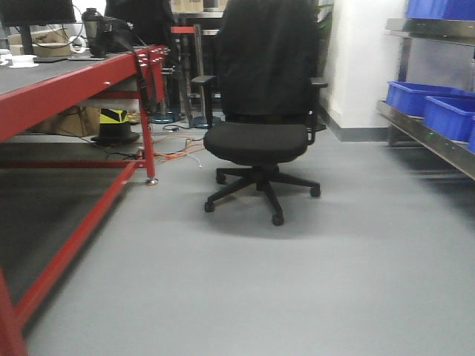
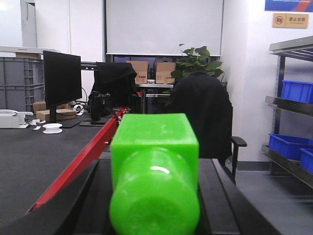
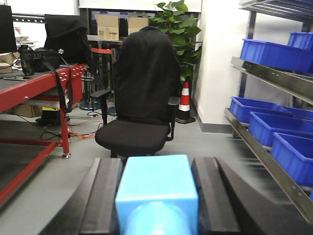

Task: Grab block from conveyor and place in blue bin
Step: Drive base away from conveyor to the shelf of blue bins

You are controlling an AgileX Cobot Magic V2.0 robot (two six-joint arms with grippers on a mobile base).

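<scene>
Left gripper (image 2: 155, 166) clamps a green block (image 2: 154, 142), workbench (image 2: 29, 161) off to its left; right gripper (image 3: 156, 166) clamps a light-blue block (image 3: 157, 191).

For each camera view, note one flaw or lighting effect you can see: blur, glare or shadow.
Front view: the blue bins at right look smeared, and the chair casts a soft shadow. Left wrist view: a white glare spot sits on the green block. Right wrist view: the light blue block near the lens is blurred.
</scene>
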